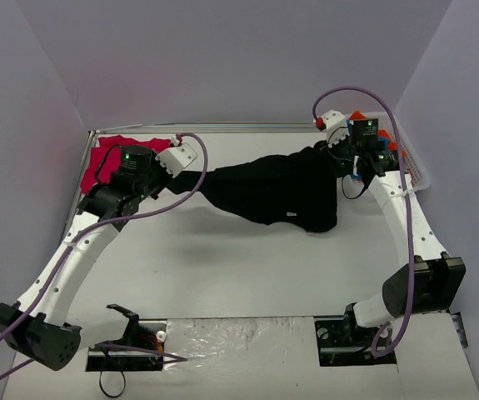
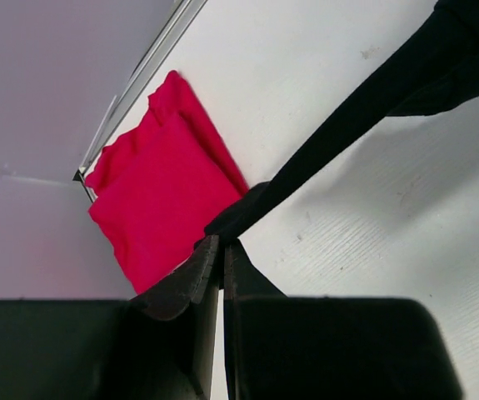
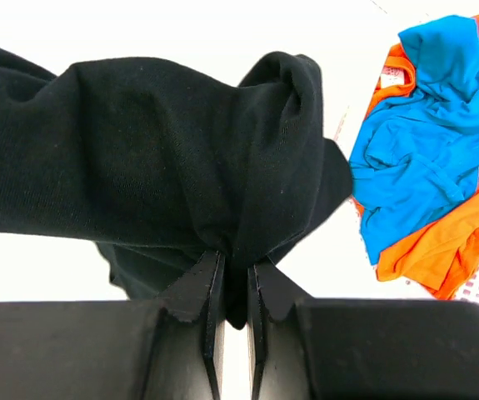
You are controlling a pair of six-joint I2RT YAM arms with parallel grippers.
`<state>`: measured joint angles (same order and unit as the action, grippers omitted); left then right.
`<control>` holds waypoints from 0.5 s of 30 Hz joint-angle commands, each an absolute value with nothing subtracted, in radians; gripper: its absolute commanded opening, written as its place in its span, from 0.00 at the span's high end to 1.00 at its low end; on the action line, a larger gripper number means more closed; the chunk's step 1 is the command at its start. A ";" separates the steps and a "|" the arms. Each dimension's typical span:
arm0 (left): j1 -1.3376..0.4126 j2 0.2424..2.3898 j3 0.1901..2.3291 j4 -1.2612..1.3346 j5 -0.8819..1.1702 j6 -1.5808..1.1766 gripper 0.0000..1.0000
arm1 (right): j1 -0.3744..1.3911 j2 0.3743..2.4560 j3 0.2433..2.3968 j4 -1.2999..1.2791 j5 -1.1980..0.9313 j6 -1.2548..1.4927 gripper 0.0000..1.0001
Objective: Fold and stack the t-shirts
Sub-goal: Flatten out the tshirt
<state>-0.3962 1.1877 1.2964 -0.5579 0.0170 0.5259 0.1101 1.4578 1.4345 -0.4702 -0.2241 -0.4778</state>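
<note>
Black t-shirt (image 1: 276,193) hangs between my two arms: left gripper (image 2: 222,247) pinches one end, right gripper (image 3: 235,268) clamps the other.

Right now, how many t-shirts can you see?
4: black t-shirt stretched mid-air at centre; red t-shirt flat in the far-left corner; blue t-shirt lying on orange t-shirt, far right. More may hide underneath.

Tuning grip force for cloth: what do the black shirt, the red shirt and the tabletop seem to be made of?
Black t-shirt: soft matte knit, likely cotton jersey; it sags and bunches in rounded folds. Red t-shirt: similar matte cloth, lying flat with wavy edges. Table: hard white board with faint grain lines, perhaps laminate or painted wood.
</note>
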 commanded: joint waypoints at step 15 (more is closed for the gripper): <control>-0.356 1.052 1.379 -0.858 0.302 0.613 0.98 | 0.091 1.433 1.483 -0.480 -0.261 -0.485 1.00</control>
<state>-0.3676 1.0904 1.3220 -0.7349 0.1711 0.5667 0.1089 1.4017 1.4570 -0.4942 -0.2775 -0.4717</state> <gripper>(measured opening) 0.035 0.062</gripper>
